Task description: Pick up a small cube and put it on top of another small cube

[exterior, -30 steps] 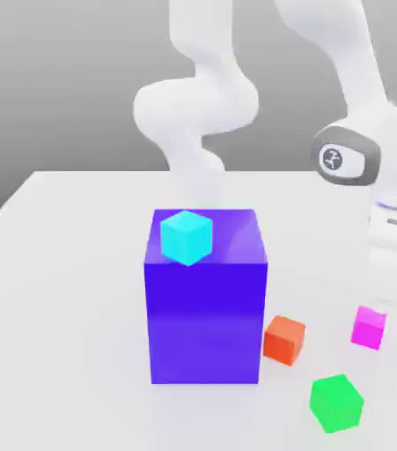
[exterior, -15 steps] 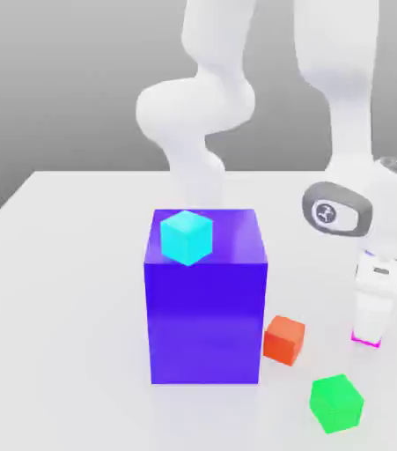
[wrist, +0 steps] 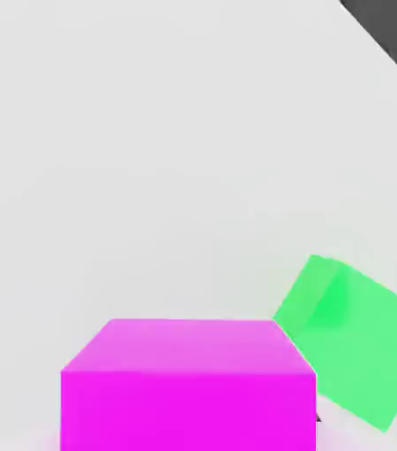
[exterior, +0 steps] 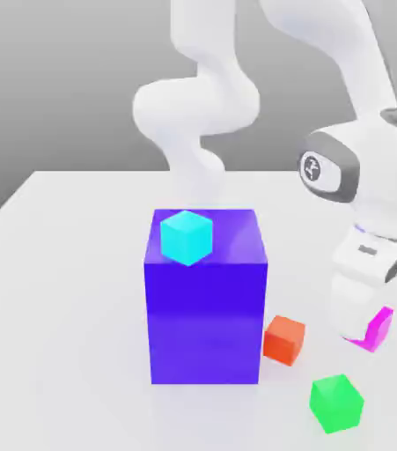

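Magenta-pink small cube (exterior: 378, 329), plain-faced, pinched in the white two-finger gripper (exterior: 365, 333) with the jaws pressed against its sides; tilted, just off the white tabletop (exterior: 61, 291) near the edge at the exterior view's right. Seen large and close in the hand view (wrist: 188, 386), with the small bright green cube (wrist: 349, 339) just beyond one corner.

Smooth, glossy white table surface, faintly mirroring the blocks; plain grey backdrop (exterior: 61, 79) behind its far edge, lighter toward the top.

By count: one big blue-violet block (exterior: 205, 304) around the middle of the table; one small cyan cube (exterior: 187, 236) resting on top of that block, toward its front corner at the exterior view's left; one small orange-red cube (exterior: 284, 339) on the table just beside the block's lower corner at the exterior view's right; one green cube (exterior: 336, 402) nearer the front edge, apart from the orange-red one; one magenta-pink cube in the grip. Four small cubes and one large block in all. One white robot arm (exterior: 202, 106), bending down from above at the exterior view's right.
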Available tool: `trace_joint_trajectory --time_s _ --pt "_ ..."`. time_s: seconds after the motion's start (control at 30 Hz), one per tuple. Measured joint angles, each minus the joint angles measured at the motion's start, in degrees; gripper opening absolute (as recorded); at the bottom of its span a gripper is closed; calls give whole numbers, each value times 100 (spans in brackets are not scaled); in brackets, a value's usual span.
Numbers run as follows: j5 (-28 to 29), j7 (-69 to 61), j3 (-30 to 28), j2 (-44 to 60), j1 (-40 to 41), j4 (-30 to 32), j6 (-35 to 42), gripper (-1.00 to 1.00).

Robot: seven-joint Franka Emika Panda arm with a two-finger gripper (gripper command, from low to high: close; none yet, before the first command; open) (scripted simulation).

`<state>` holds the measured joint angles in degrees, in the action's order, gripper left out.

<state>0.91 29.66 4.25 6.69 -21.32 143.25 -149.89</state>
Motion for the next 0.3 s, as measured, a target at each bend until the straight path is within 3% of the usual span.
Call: trace_joint_trajectory --time_s 0.17,0.2,0.3 --pt "91 72 -135 819 62 -163 -655 -100" --pt "108 85 -149 947 54 -172 -774 100" --pt "108 85 -149 947 54 -172 -774 100"
